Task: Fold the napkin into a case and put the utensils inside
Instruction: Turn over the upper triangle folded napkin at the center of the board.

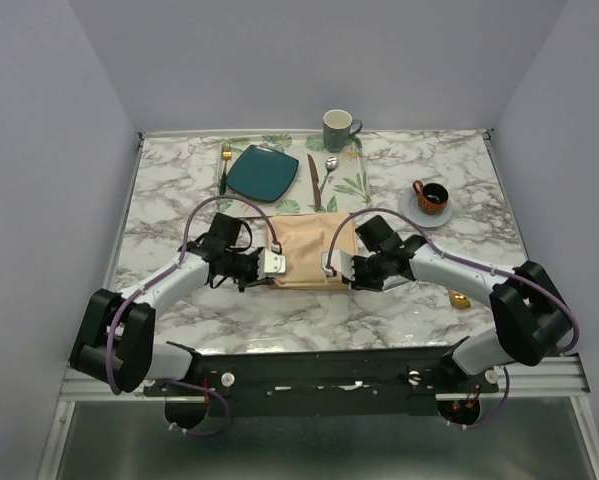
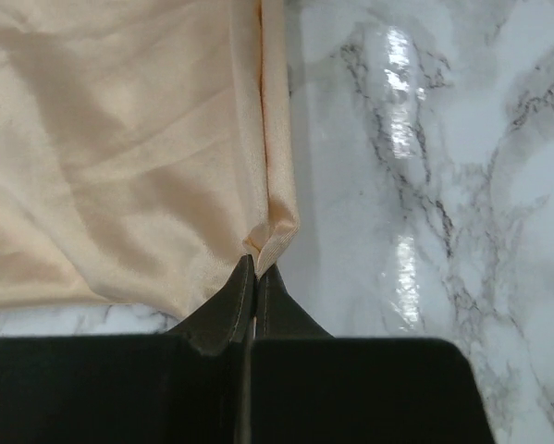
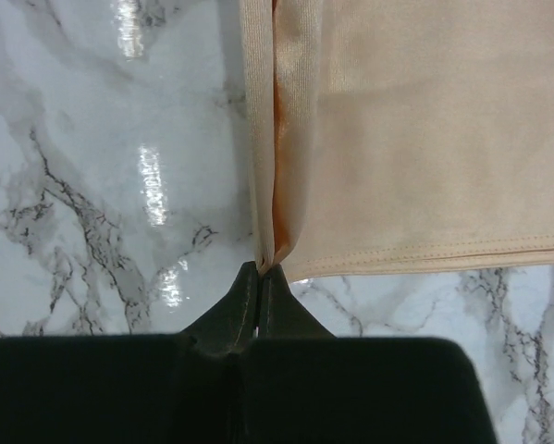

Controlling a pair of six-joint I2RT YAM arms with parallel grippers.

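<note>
Top view: the napkin [image 1: 312, 252] lies flat at the middle of the marble surface [image 1: 169, 210], on the near side of the leaf-patterned tray [image 1: 356, 186]. The left claw [image 1: 275, 261] sits at the napkin's left edge and the right claw [image 1: 330, 266] at its right edge, both low on the cloth. On the tray are a teal plate [image 1: 262, 171], a dark-handled fork [image 1: 224, 166] to the left of the plate and a brown-handled knife [image 1: 314, 181] to its right. A green mug [image 1: 338, 129] stands at the tray's far edge. A brown cup on a saucer [image 1: 431, 197] is off to the right. A small gold item [image 1: 460, 299] lies by the right arm, too small to identify.

Left wrist: the left claw [image 2: 255, 270] is pressed together, pinching the near end of a doubled-over edge of the napkin [image 2: 119, 139]. Bare surface [image 2: 424, 185] shows to the right.

Right wrist: the right claw [image 3: 260, 271] is pressed together, pinching the near end of the folded edge of the napkin [image 3: 424, 139]. The stitched hem runs off to the right and the surface [image 3: 101, 185] shows to the left.
</note>
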